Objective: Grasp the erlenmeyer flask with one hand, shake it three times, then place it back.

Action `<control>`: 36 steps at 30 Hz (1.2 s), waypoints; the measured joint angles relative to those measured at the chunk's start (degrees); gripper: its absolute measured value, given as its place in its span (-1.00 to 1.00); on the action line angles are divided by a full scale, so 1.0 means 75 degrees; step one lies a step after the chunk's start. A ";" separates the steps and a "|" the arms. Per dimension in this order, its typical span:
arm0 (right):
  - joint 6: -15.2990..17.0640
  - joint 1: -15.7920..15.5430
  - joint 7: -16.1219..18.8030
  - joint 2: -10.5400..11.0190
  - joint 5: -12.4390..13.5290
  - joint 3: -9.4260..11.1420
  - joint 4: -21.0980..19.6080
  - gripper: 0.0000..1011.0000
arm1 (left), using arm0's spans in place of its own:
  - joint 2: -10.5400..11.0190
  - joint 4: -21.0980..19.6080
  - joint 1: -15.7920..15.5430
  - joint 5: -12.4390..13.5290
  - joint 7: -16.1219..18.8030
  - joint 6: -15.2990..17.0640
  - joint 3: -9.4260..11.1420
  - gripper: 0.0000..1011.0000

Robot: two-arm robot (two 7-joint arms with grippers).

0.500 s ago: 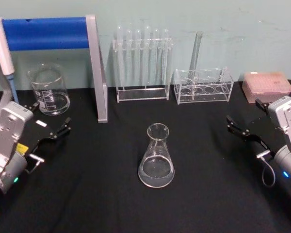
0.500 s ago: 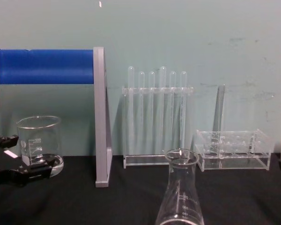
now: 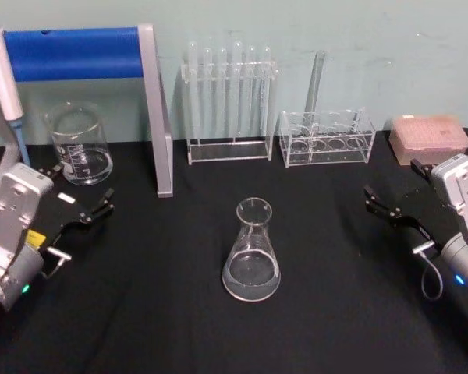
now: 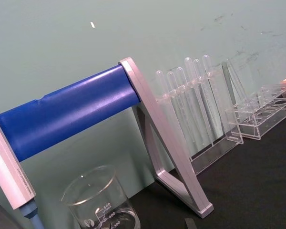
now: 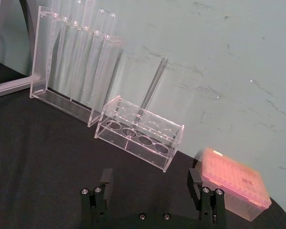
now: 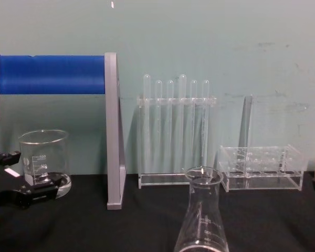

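The erlenmeyer flask (image 3: 251, 253) stands well apart between left claw (image 3: 79, 188) and right claw (image 3: 394, 181).

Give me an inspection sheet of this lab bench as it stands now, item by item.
Surface: black table cover, lying flat.
Job's things: erlenmeyer flask upright mid-table, nothing touching it.
Clutter: beaker back left; blue pipette stand behind it; tall test tube rack at back centre; low rack holding one tube; pink tip box back right.
Grippers: left gripper at the left, jaws open; right gripper at the right, jaws open; both well apart from the flask.
Cables: grey cable loop at the right wrist.
Surroundings: pale green wall; nothing else seen.
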 joint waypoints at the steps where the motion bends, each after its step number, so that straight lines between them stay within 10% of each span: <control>1: 0.0001 0.0000 0.0000 0.0000 0.0000 0.0000 0.0000 0.98 | 0.0000 0.0000 -0.0001 0.0000 0.0000 0.0000 0.0000 0.98; 12: 0.0253 -0.0097 0.0528 0.0178 0.0122 0.0219 -0.0217 0.98 | 0.0000 0.0000 -0.0001 0.0000 0.0000 0.0000 0.0000 0.98; 25: 0.0679 -0.0693 0.2450 0.0810 0.1239 0.0554 -0.1501 0.98 | 0.0000 0.0000 -0.0001 0.0000 0.0000 0.0000 0.0000 0.98; 36: 0.0757 -0.0601 0.3702 0.0672 0.1684 0.0423 -0.1820 0.98 | 0.0000 0.0000 0.0000 0.0000 0.0000 0.0000 0.0000 0.98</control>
